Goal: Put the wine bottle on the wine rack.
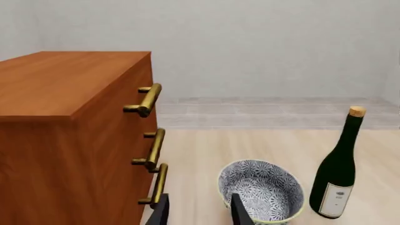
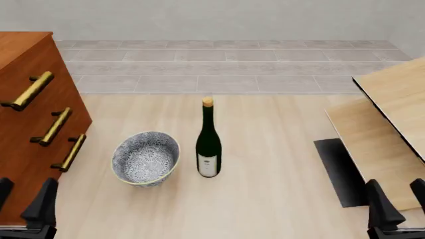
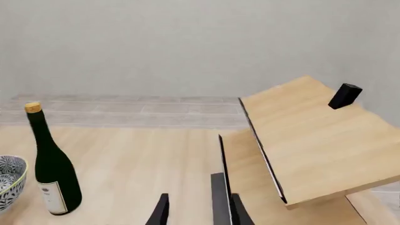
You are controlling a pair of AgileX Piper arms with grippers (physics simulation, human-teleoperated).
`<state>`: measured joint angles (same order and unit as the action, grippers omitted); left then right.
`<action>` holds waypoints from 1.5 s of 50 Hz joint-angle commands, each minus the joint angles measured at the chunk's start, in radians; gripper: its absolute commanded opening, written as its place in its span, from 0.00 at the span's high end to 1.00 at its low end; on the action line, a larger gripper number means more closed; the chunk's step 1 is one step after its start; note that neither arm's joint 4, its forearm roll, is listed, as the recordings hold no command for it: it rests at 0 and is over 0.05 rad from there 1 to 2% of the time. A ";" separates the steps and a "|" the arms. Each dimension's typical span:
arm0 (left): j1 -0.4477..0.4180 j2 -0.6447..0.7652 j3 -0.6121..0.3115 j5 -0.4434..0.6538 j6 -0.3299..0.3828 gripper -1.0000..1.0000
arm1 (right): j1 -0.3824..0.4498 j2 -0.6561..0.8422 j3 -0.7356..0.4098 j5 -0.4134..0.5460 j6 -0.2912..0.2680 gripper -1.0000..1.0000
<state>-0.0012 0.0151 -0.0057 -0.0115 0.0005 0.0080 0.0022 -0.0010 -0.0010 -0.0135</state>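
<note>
Front view: wine bottle (image 2: 208,142) stands upright (cork (image 2: 208,101) topmost) beside bowl (image 2: 145,158).

A reddish-brown drawer cabinet (image 2: 27,124) stands at about nine o'clock on the light wooden desk (image 2: 265,199) in the front view, its front carrying three brass bar handles (image 2: 54,126) stacked one below another. Toward five o'clock from the cabinet sits a bowl (image 2: 146,158) with a dense blue-and-white floral pattern and a pale yellowish rim, upright, near the lowest handle but apart from it. Beyond the desk's far edge lies a grey tiled floor (image 2: 232,64), with a plain pale wall (image 2: 219,20) at twelve o'clock.
</note>
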 commanded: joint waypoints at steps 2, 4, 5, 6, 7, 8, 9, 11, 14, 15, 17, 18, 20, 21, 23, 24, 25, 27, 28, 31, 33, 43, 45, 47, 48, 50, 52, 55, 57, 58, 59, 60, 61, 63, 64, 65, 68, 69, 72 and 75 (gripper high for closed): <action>-0.007 0.048 -0.031 -0.027 -0.013 0.00 | 0.022 0.004 -0.004 0.001 -0.040 0.00; -0.010 0.046 -0.035 -0.024 -0.014 0.00 | 0.021 0.005 -0.005 0.002 -0.045 0.00; -0.003 0.034 -0.039 -0.014 0.002 0.00 | 0.019 0.003 -0.008 0.005 -0.040 0.00; 0.014 0.036 -0.040 -0.011 0.002 0.00 | 0.017 0.005 -0.008 0.005 -0.038 0.00; 0.013 0.030 -0.041 -0.007 0.000 0.00 | 0.016 0.005 -0.006 0.003 -0.037 0.00; 0.016 0.021 -0.042 -0.002 0.010 0.00 | 0.012 0.005 -0.007 0.004 -0.037 0.00; 0.013 0.018 -0.042 0.000 0.011 0.00 | 0.014 0.003 -0.007 0.004 -0.034 0.00; 0.013 0.021 -0.040 -0.001 0.017 0.00 | 0.017 0.000 -0.004 0.003 -0.042 0.00; 0.001 0.021 -0.039 0.002 0.020 0.00 | 0.023 -0.001 -0.013 0.005 -0.042 0.00; -0.001 0.022 -0.041 0.004 0.017 0.00 | 0.033 -0.001 -0.016 0.008 -0.045 0.00; -0.006 0.020 -0.043 0.009 0.021 0.00 | 0.049 0.001 -0.023 0.009 -0.058 0.00; -0.006 0.020 -0.044 0.009 0.021 0.00 | 0.049 -0.002 -0.022 0.011 -0.058 0.00; -0.012 0.022 -0.044 0.012 0.026 0.00 | 0.096 0.001 -0.033 0.024 -0.084 0.00; -0.017 0.019 -0.045 0.016 0.028 0.00 | 0.102 0.000 -0.043 0.030 -0.087 0.00; -0.023 0.014 -0.047 0.024 0.031 0.00 | 0.139 0.001 -0.058 0.052 -0.102 0.00; -0.025 0.011 -0.050 0.029 0.029 0.00 | 0.146 0.002 -0.066 0.057 -0.110 0.00; -0.037 0.000 -0.056 0.051 0.025 0.00 | 0.199 0.017 -0.088 0.067 -0.138 0.00; -0.038 -0.008 -0.059 0.056 0.027 0.00 | 0.228 0.052 -0.098 0.047 -0.153 0.00; -0.038 -0.010 -0.061 0.059 0.026 0.00 | 0.238 0.067 -0.101 0.034 -0.159 0.00; -0.041 -0.012 -0.063 0.061 0.033 0.00 | 0.252 0.143 -0.100 -0.040 -0.166 0.00; -0.044 -0.008 -0.066 0.058 0.031 0.00 | 0.263 0.173 -0.104 -0.062 -0.168 0.00; -0.068 -0.013 -0.068 0.071 0.050 0.00 | 0.367 0.365 -0.130 -0.207 -0.210 0.00; -0.064 -0.014 -0.076 0.075 0.047 0.00 | 0.375 0.391 -0.141 -0.227 -0.211 0.00; -0.063 -0.014 -0.082 0.081 0.047 0.00 | 0.391 0.418 -0.153 -0.244 -0.216 0.00; -0.063 -0.014 -0.084 0.082 0.048 0.00 | 0.395 0.433 -0.157 -0.255 -0.218 0.00; -0.067 -0.014 -0.093 0.088 0.048 0.00 | 0.409 0.466 -0.169 -0.277 -0.225 0.00; -0.068 -0.015 -0.098 0.091 0.045 0.00 | 0.417 0.482 -0.174 -0.289 -0.226 0.00; -0.070 -0.015 -0.113 0.099 0.042 0.00 | 0.443 0.542 -0.196 -0.328 -0.227 0.00; -0.071 -0.015 -0.121 0.103 0.045 0.00 | 0.450 0.577 -0.205 -0.354 -0.229 0.00; -0.071 -0.015 -0.125 0.106 0.046 0.00 | 0.460 0.596 -0.209 -0.367 -0.226 0.00; -0.071 -0.015 -0.132 0.111 0.044 0.00 | 0.465 0.625 -0.216 -0.387 -0.224 0.00; -0.072 -0.015 -0.135 0.112 0.042 0.00 | 0.468 0.644 -0.218 -0.404 -0.231 0.00; -0.074 -0.015 -0.135 0.112 0.042 0.00 | 0.473 0.675 -0.227 -0.423 -0.225 0.00; -0.076 -0.015 -0.132 0.107 0.046 0.00 | 0.480 0.697 -0.244 -0.431 -0.216 0.00; -0.076 -0.015 -0.132 0.107 0.046 0.00 | 0.480 0.698 -0.244 -0.432 -0.216 0.00; -0.078 -0.015 -0.134 0.109 0.044 0.00 | 0.482 0.719 -0.263 -0.439 -0.215 0.00; -0.083 -0.015 -0.137 0.109 0.044 0.00 | 0.496 0.744 -0.280 -0.446 -0.209 0.00; -0.084 -0.015 -0.136 0.109 0.044 0.00 | 0.502 0.755 -0.288 -0.451 -0.208 0.00; -0.087 -0.015 -0.142 0.112 0.044 0.00 | 0.514 0.798 -0.307 -0.471 -0.211 0.00; -0.089 -0.015 -0.151 0.117 0.042 0.00 | 0.524 0.847 -0.321 -0.501 -0.209 0.00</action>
<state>-0.0810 0.0005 -0.1374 0.0952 0.0445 0.4904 0.7084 -0.2653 -0.4232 -0.2258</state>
